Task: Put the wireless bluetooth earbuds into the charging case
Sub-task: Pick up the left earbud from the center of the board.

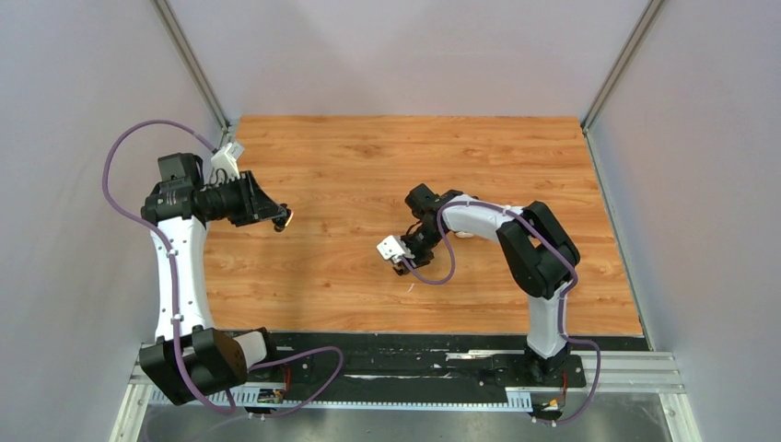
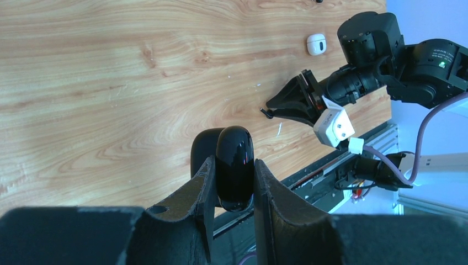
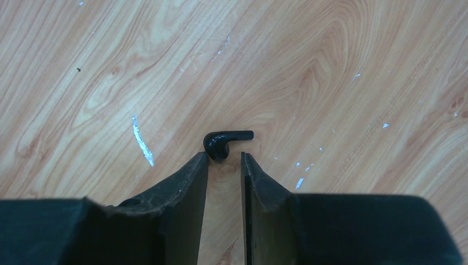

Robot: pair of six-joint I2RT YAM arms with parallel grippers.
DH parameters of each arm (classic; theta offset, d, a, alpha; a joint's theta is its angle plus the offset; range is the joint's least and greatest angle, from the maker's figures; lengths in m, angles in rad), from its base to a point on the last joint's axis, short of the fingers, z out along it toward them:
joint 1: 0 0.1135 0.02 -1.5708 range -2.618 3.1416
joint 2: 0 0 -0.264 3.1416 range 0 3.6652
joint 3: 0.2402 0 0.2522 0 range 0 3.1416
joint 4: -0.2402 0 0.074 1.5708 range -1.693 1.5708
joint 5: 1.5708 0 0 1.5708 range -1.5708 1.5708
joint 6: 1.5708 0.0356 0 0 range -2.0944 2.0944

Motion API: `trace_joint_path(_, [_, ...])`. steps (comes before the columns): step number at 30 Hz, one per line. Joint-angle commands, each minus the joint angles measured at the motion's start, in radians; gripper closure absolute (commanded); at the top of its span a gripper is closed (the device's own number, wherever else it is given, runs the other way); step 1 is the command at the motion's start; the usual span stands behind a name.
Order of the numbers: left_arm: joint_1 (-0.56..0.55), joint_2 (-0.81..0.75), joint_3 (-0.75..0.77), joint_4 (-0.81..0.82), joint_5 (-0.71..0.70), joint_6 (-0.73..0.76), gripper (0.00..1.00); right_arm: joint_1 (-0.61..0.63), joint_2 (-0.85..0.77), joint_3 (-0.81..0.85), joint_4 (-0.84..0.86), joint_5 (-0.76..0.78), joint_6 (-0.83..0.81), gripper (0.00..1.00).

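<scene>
My left gripper (image 2: 234,163) is shut on a glossy black charging case (image 2: 235,149), held above the wooden table; a dark part of the case shows behind the left finger. In the top view that gripper (image 1: 284,219) hangs over the table's left side. One black earbud (image 3: 221,143) lies on the wood just past my right gripper's (image 3: 224,156) fingertips, close to the left one. The right jaws stand a narrow gap apart with only bare wood between them. In the top view this gripper (image 1: 402,267) is low over the table's middle.
A small white rounded case (image 2: 316,44) lies on the table partly under the right arm (image 1: 516,235). The black base rail (image 1: 414,354) runs along the near edge. Grey walls close in the left, right and far sides.
</scene>
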Motion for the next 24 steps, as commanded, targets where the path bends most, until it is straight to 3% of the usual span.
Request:
trace_joint_path(1, [0.009,-0.033,-0.002,0.029,0.023,0.004,1.00,0.019,0.035,-0.002,-0.049,0.016,0.059,0.72])
trace_joint_path(13, [0.010,-0.038,-0.016,0.035,0.020,0.002,1.00,0.033,0.015,-0.042,0.026,0.010,0.184,0.75])
trace_joint_path(16, [0.009,-0.038,-0.021,0.039,0.017,0.000,1.00,0.035,0.007,-0.064,0.088,0.022,0.238,0.80])
trace_joint_path(20, [0.010,-0.042,-0.026,0.041,0.016,-0.004,1.00,0.033,-0.002,-0.072,0.132,0.032,0.324,0.95])
trace_joint_path(24, [0.010,-0.050,-0.051,0.057,0.016,-0.013,1.00,0.030,-0.058,-0.076,0.114,0.006,0.428,1.00])
